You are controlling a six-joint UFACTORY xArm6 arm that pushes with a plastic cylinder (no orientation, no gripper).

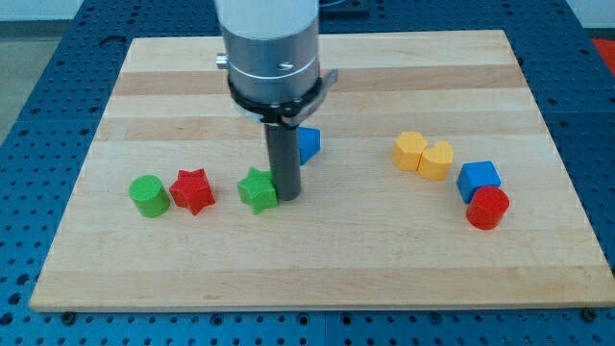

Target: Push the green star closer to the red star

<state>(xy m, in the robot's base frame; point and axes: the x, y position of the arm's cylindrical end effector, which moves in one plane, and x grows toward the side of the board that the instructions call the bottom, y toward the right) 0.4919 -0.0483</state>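
Observation:
The green star (pixel 257 189) lies left of the board's middle. The red star (pixel 192 190) lies a short gap to its left. My tip (pixel 286 197) stands right against the green star's right side, touching it or nearly so. The rod rises from there to the arm's grey body (pixel 270 48) at the view's top.
A green cylinder (pixel 148 196) sits just left of the red star. A blue block (pixel 307 144) is partly hidden behind the rod. At the right are two yellow blocks (pixel 423 155), a blue cube (pixel 479 179) and a red cylinder (pixel 487 208). The wooden board (pixel 317 259) has blue pegboard around it.

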